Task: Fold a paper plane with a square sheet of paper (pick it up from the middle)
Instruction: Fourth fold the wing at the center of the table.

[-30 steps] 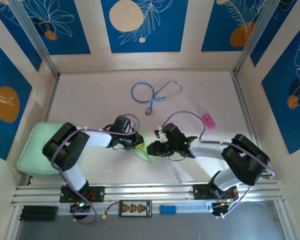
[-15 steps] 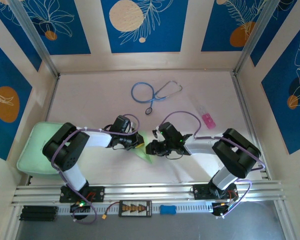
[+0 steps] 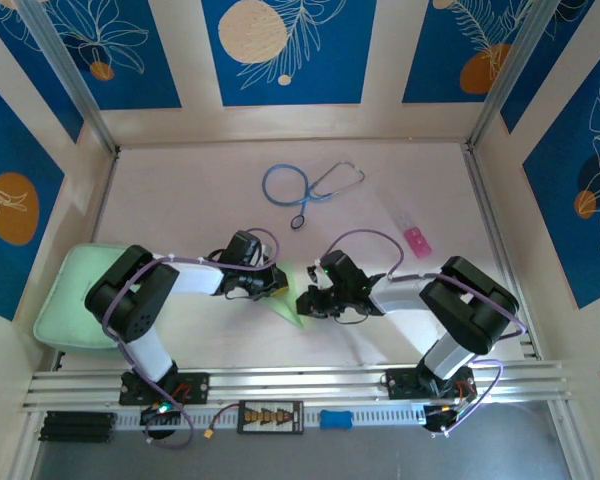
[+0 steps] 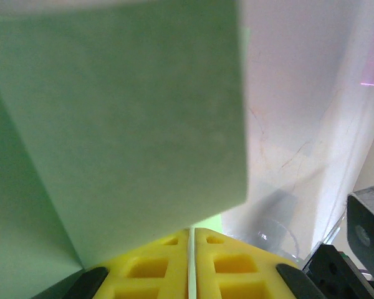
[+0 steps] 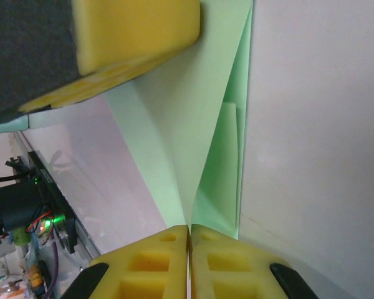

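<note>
Paper (image 3: 288, 301) shows pointed overhead; wrist views show left fingers (image 4: 151, 269) and right fingers (image 5: 151, 269) pinching it.

Blue floral wall panels (image 3: 330, 70), pale table (image 3: 180, 200)

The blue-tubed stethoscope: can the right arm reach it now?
Probably not yet: the right gripper is shut on the thin pale green folded paper, though the way to the stethoscope looks free.
</note>
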Robot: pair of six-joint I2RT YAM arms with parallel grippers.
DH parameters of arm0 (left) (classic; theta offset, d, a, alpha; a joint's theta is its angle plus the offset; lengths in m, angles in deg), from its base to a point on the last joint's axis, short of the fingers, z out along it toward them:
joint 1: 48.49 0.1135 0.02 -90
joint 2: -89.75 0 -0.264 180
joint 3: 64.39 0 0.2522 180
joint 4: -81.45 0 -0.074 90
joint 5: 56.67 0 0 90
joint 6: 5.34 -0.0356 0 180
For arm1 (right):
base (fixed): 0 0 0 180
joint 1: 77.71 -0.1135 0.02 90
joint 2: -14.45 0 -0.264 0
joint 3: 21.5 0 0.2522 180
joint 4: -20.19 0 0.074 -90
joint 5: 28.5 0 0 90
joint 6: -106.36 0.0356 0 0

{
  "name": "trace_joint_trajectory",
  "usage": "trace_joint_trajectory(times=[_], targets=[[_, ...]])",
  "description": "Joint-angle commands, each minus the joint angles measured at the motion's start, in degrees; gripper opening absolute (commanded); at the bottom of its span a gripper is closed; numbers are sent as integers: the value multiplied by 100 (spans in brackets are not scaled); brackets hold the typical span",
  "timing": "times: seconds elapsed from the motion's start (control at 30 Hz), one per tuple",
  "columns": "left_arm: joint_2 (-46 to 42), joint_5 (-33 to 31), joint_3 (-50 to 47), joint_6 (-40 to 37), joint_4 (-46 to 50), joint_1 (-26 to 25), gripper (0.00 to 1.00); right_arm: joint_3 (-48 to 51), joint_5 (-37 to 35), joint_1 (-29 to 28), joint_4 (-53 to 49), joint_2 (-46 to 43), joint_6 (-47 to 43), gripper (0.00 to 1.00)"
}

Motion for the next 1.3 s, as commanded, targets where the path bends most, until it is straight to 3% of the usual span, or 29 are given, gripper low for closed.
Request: trace_joint_trajectory(times=[0.0, 0.33, 0.6, 0.97, 1.27], targets=[[159, -69, -108, 52, 142, -9, 12, 110, 306, -23, 71, 117, 24, 11], [185, -61, -98, 45, 137, -14, 12, 195, 11, -55, -227, -90, -38, 19], [151, -68, -132, 59, 116, -13, 12, 157, 49, -128, -240, 20, -47, 11], [171, -62, -134, 54, 101, -9, 12, 11, -23, -102, -350, -164, -112, 13], [183, -59, -143, 69, 81, -7, 12, 113, 191, -123, -191, -5, -77, 8]])
